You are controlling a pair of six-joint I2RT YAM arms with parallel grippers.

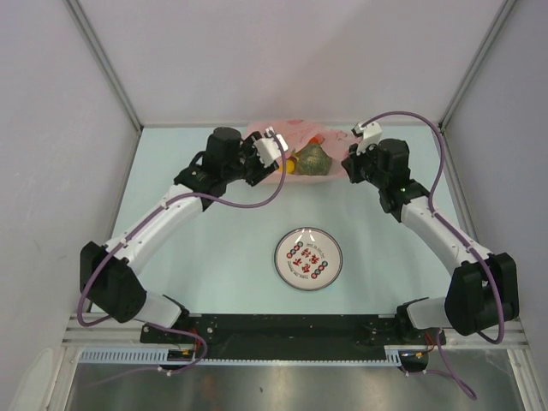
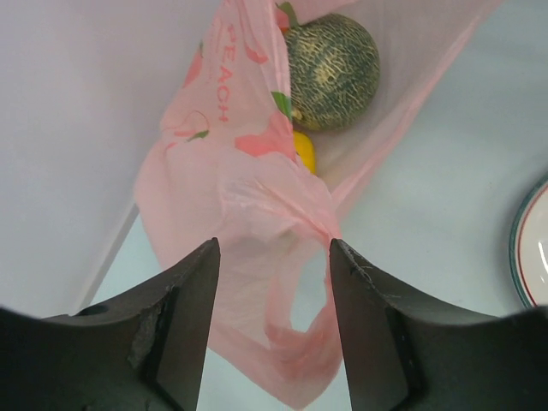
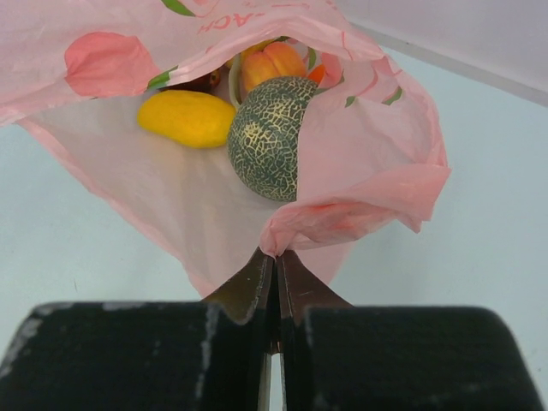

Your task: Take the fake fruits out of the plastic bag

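Note:
The pink plastic bag (image 1: 291,132) lies at the table's far edge with its mouth open. The netted melon (image 1: 313,159) sits in the mouth, clear in the right wrist view (image 3: 270,137). Beside it, inside the bag, lie a yellow oval (image 3: 186,118), an orange fruit (image 3: 270,62) and a dark red piece (image 3: 201,83). My right gripper (image 3: 276,255) is shut on the bag's near rim (image 3: 360,201). My left gripper (image 2: 274,257) is open, and a handle loop of the bag (image 2: 295,342) lies between its fingers without being pinched. The melon (image 2: 332,60) lies beyond it.
A round white plate (image 1: 340,259) with red-black print sits at mid-table, nearer than the bag; its rim shows at the right of the left wrist view (image 2: 521,248). White walls and metal frame posts close the far edge and both sides.

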